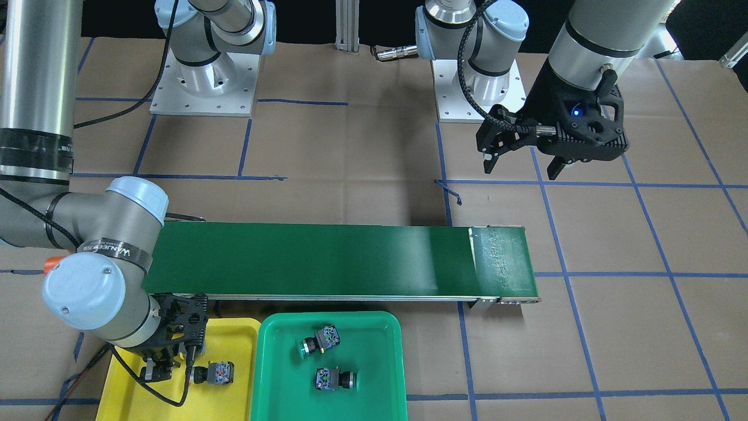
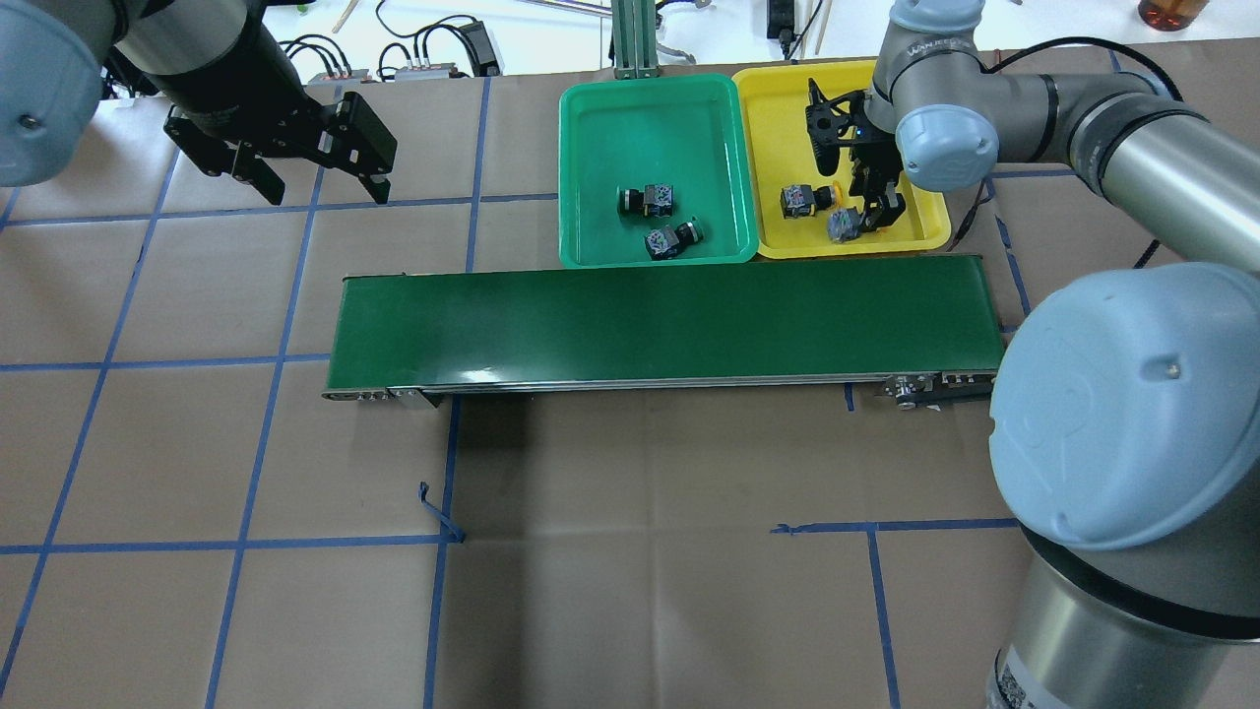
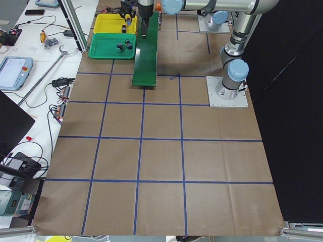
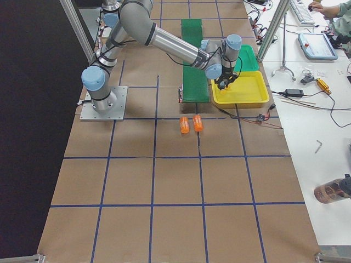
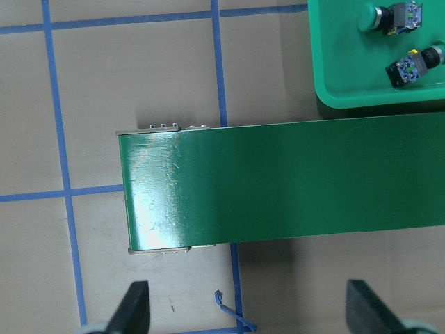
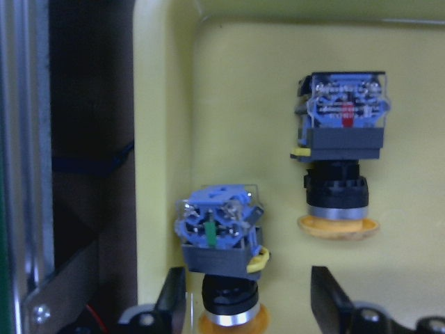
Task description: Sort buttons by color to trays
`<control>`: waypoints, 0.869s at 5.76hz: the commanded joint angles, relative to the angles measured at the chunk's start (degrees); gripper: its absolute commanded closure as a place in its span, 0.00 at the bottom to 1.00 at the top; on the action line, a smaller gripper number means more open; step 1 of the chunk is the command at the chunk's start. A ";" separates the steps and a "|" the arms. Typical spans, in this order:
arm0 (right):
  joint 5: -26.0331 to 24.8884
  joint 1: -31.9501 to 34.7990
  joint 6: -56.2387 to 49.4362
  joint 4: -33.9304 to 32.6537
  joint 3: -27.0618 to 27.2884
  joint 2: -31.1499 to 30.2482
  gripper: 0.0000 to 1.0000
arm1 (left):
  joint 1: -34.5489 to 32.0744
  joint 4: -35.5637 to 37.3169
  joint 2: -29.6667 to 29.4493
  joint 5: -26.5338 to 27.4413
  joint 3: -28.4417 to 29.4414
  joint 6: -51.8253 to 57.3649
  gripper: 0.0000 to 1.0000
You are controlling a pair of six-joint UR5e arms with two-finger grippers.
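Straddling one yellow-capped push-button (image 6: 221, 240) with spread right hand (image 6: 247, 296) inside yellow tray (image 6: 236, 90), second yellow-capped push-button (image 6: 345, 132) just beside hand; holding left hand (image 5: 250, 306) spread too

Robotics lab: blue-taped grid table (image 3: 161, 166), conveyor belt (image 2: 660, 320), cable-strewn bench (image 4: 323, 181).

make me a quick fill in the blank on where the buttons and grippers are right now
1. The green tray holds ___ green-capped buttons.
2. The right gripper hangs over the yellow tray, its jaws apart on either side of a button with a ___ cap.
3. The left gripper is ___ and holds nothing.

Missing words: two; yellow; open
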 commanded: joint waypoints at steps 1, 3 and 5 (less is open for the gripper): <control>0.21 -0.97 0.01 1.92 -2.39 -2.77 0.00 | -0.02 0.00 0.00 0.00 0.00 0.02 0.02; 0.21 -0.70 8.37 8.06 -3.65 -10.65 0.00 | -0.02 0.00 0.00 0.00 0.00 0.02 0.02; 0.29 -0.09 39.84 12.64 0.89 -19.71 0.00 | -0.02 0.00 0.00 0.00 0.00 0.02 0.02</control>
